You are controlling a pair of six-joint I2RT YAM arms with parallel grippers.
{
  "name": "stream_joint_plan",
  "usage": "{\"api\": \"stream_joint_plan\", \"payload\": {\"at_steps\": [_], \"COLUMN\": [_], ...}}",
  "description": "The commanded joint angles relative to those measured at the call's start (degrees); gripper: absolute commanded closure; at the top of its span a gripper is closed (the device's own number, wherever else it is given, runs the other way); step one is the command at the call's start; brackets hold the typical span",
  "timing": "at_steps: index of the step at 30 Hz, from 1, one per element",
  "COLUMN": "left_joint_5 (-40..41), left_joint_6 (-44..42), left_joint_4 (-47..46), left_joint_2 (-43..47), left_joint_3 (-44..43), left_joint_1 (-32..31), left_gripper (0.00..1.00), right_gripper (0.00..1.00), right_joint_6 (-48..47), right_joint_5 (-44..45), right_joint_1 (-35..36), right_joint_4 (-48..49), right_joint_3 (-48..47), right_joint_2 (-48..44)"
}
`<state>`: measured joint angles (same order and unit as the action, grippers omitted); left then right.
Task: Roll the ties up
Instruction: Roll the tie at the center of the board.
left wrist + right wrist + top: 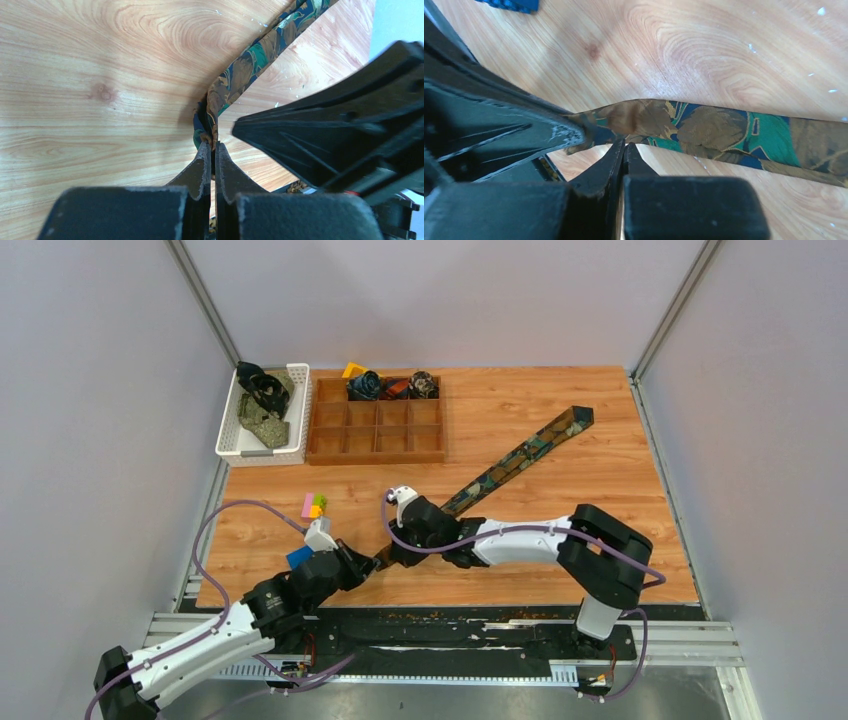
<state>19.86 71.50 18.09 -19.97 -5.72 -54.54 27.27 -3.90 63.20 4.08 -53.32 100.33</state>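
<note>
Top view alone shows the whole tie: it lies diagonally on the counter, wide end far right, narrow end near centre where both pincers meet. Left wrist view: left pincer is closed tight on the tie's bunched narrow end. Right wrist view: right pincer is closed too, tips at the tie's near edge; can't tell if cloth is caught. Far left, a white basket holds loose ties. Wooden tray just beside it: three rolled ties in back-row compartments.
</note>
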Motion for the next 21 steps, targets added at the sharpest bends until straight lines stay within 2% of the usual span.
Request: {"api": "stream_joint_plan", "payload": {"at_steps": [1,13,14,16,19,21], "left_joint_5": [3.2,0.1,0.4,0.6,0.7,0.6], "left_joint_6": [-1.1,-2.4,-2.3,-2.0,-1.1,-0.3], "left_joint_4": [14.1,15.7,16.2,16.6,16.7,16.3], "left_joint_2": [-0.3,-0.8,-0.6,-0.2,0.9,1.4], "left_joint_3": [-0.7,-1.9,-1.8,-1.6,-1.2,-0.7], "left_joint_1": [0.2,0.2,0.2,0.2,0.2,0.2], "left_gripper": [1.0,1.0,0.97,0.86,0.56,0.47], "right_gripper": [1.0,1.0,1.0,1.0,1.0,1.0], "right_joint_6": [-1.4,-2.5,-2.2,-1.2,0.4,1.0], "right_joint_5": [2.7,2.6,2.5,2.3,1.9,1.7], "right_joint_1": [0.3,0.2,0.1,0.1,0.2,0.2], "right_joint_4": [-1.4,-3.3,-3.2,-2.6,-1.1,-0.5], "right_joint_3": [-3.1,-10.1,-9.6,-8.3,-6.2,-5.6], "right_joint_2": [-5.8,5.8,5.9,5.9,5.7,6.1]}}
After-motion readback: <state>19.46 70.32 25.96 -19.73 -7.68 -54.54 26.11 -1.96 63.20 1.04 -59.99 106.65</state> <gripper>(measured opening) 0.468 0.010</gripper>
